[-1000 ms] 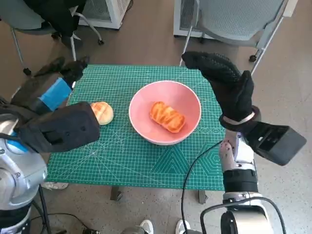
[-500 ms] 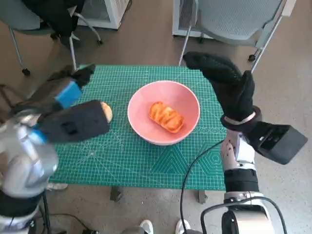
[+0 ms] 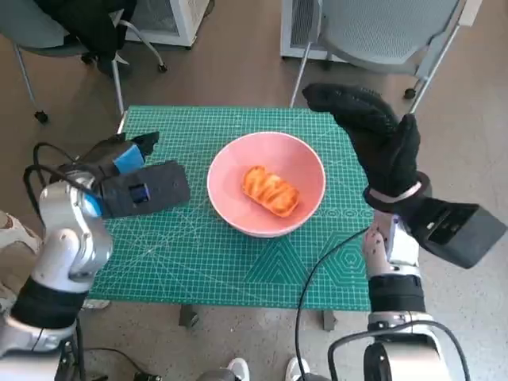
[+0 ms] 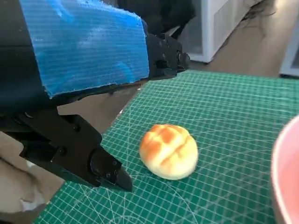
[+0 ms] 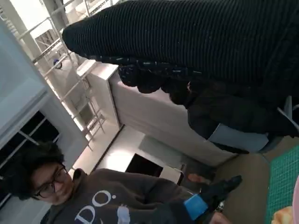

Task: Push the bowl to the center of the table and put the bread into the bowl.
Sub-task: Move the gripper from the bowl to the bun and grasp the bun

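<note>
The pink bowl (image 3: 308, 163) stands near the middle of the green mat (image 3: 238, 262), with a long glazed bread (image 3: 271, 190) lying inside it. A second, round bun (image 4: 169, 150) lies on the mat to the left of the bowl; in the head view my left arm hides it. My left hand (image 3: 131, 159) hovers over that bun with its fingers (image 4: 100, 165) spread apart, touching nothing. The bowl's rim (image 4: 280, 177) shows at the edge of the left wrist view. My gloved right hand (image 3: 373, 135) is raised over the table's right side, holding nothing.
A grey chair (image 3: 381, 32) stands behind the table, and a chair with dark clothing (image 3: 79, 24) at the back left. A shoe (image 3: 12, 230) shows at the left edge. The right wrist view shows a person in a grey sweatshirt (image 5: 93, 200).
My left arm has swung in over the table's left part, and the round bun, seen earlier in the head view, is now covered by it. The right hand has hardly moved.
</note>
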`<state>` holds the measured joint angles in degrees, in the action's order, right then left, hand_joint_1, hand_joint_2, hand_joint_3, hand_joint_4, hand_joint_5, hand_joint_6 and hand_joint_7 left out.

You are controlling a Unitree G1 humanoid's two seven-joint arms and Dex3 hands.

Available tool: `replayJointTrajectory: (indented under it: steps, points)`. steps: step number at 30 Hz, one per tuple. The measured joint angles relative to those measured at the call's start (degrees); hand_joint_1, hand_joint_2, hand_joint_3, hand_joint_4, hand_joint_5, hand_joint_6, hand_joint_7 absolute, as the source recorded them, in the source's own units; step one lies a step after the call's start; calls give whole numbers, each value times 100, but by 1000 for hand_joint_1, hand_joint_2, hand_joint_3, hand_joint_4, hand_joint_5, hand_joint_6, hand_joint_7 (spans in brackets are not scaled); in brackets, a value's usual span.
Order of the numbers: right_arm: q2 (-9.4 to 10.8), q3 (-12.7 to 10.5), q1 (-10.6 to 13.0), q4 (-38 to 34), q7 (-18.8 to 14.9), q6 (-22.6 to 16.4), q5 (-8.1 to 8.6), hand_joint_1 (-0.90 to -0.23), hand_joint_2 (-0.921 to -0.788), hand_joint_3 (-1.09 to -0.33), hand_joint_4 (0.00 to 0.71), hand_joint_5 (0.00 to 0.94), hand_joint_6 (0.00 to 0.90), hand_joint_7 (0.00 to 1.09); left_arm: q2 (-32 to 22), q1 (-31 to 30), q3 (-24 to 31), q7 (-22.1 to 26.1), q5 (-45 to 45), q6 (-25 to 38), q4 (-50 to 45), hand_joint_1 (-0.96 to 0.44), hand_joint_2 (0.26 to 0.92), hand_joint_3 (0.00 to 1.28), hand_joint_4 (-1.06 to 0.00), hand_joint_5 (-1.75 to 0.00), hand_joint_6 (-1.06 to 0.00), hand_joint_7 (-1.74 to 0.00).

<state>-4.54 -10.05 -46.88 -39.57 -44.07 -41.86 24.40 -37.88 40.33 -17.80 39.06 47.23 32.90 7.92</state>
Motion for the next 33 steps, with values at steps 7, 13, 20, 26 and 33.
replayJointTrajectory:
  steps: [7, 13, 20, 26, 33]
  points:
    - [-19, 4, 3, 28, 1, 13, -11, -699, -921, -839, 43, 1, -1, 264, 154, 231, -226, -150, 1, -114, 665, -183, 665, 9, 1, 1, -144, 0]
    - [-59, 3, 7, 76, 1, 26, -11, -700, -921, -837, 44, 1, -1, 259, 276, 459, -421, -198, 0, -231, 1267, -213, 666, 8, 1, 1, -141, 0]
    - [-121, 1, 13, 120, -1, 41, 2, -705, -921, -837, 44, 1, -1, 256, 391, 807, -588, -365, 1, -364, 1981, -218, 667, 7, 1, 1, -140, 0]
    - [-149, 3, 45, 197, -14, 73, 15, -709, -921, -835, 42, 0, -1, 256, 534, 1085, -715, -495, -2, -439, 2561, -207, 665, 5, 1, 1, -139, 0]
    - [-160, 2, 103, 275, -45, 124, 20, -704, -921, -832, 38, 0, -1, 256, 733, 1321, -852, -684, -10, -536, 3158, -192, 663, 3, 1, 1, -135, 0]
